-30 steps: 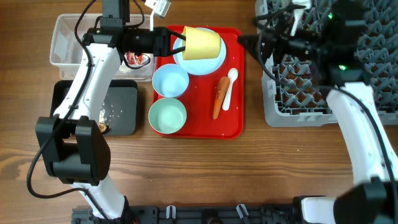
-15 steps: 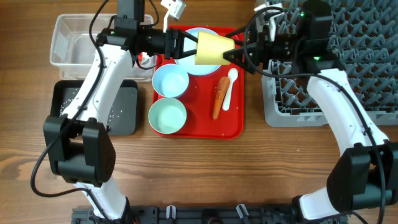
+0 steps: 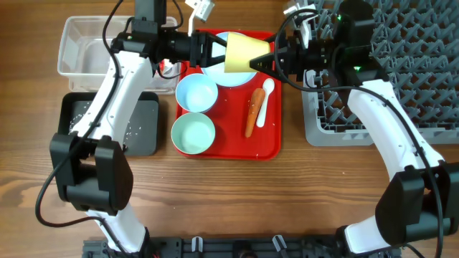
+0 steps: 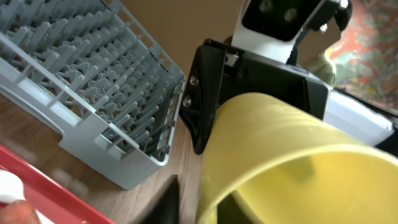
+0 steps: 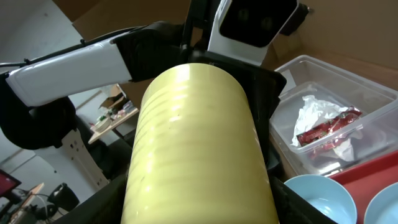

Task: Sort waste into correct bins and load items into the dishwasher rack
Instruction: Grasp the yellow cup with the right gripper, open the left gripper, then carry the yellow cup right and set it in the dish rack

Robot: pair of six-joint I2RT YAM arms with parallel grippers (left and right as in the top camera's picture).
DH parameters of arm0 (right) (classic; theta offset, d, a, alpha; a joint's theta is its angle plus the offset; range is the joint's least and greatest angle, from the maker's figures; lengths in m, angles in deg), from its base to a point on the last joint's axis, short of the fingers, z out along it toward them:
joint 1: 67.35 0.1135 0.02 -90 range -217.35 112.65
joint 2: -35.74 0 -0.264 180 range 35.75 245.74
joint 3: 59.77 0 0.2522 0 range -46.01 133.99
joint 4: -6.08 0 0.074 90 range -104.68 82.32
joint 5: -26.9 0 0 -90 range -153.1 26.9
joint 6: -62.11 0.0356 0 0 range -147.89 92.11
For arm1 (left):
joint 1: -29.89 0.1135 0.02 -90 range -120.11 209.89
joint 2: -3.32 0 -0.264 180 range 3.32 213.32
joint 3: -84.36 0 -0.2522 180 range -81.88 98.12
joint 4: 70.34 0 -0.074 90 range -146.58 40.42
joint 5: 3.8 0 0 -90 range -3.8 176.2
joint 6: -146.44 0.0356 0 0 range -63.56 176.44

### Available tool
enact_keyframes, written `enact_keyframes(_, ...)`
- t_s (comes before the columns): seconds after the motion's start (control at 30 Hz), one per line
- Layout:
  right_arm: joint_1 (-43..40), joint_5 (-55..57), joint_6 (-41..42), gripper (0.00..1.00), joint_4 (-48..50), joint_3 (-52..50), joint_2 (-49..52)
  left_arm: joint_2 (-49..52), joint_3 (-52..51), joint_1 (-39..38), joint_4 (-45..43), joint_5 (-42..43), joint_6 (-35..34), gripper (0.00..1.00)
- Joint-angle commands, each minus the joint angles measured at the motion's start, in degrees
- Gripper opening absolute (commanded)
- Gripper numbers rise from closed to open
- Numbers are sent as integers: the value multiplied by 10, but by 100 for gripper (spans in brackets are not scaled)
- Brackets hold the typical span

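The yellow cup (image 3: 244, 51) lies on its side in the air above the light-blue plate (image 3: 240, 79) on the red tray (image 3: 269, 143). My left gripper (image 3: 215, 50) is starting to open at the cup's rim (image 4: 298, 162), one finger inside and one outside. My right gripper (image 3: 267, 61) grips the cup, its fingers on either side of the cup's base (image 5: 196, 143). A light-blue bowl (image 3: 196, 93), a pale-green bowl (image 3: 193, 134), an orange carrot (image 3: 253, 111) and a white spoon (image 3: 264, 100) lie on the tray. The grey dishwasher rack (image 3: 344, 115) stands at the right.
The clear bin (image 3: 79, 50) at the back left holds a crumpled white napkin (image 5: 311, 115) and a red wrapper (image 5: 326, 127). The black bin (image 3: 140, 125) in front of it holds loose rice grains. Both arms cross above the tray's far edge.
My left gripper carried the cup right. My right gripper came left from the rack and now has its fingers around the cup's base.
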Motion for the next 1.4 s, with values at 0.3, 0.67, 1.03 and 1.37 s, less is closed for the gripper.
enact_keyframes(0.3,-69,-32,8,51,2,6,10,-10,7,15,1,-1,-2,47)
enact_keyframes(0.67,-155,160,-62,49,-155,6,9,-10,7,44,1,-56,-2,45)
enact_keyframes(1.03,-221,381,-67,51,-353,65,-99,-10,7,43,91,-237,-1,46)
enact_keyframes(1.37,-231,685,-75,49,-620,154,-118,-10,7,43,138,-319,1,44)
